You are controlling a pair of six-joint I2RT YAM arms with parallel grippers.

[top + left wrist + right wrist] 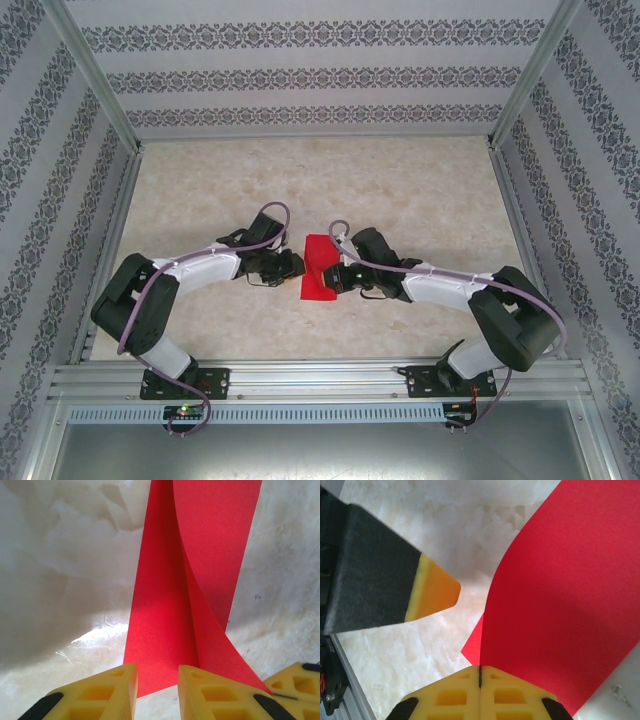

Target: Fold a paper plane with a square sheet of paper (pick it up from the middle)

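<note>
The red square sheet of paper [318, 268] lies mid-table between the two grippers, partly folded. In the left wrist view one flap of the sheet [210, 545] curls up over the flat part [160, 630]. My right gripper [480, 669] is shut on the edge of that lifted flap [560, 605], which rises out of the seam between its yellow fingers. My left gripper [157, 672] is open. Its fingers stand apart over the near edge of the flat part, with the red paper showing between them. In the top view the left gripper [293, 268] is at the sheet's left side and the right gripper [337, 280] at its right.
The table [400, 190] is pale marble-patterned, walled by patterned panels at the back and both sides. An aluminium rail [320, 380] runs along the near edge. One left finger [432, 592] shows close to the right gripper, and a right finger [297, 685] sits beside the left gripper.
</note>
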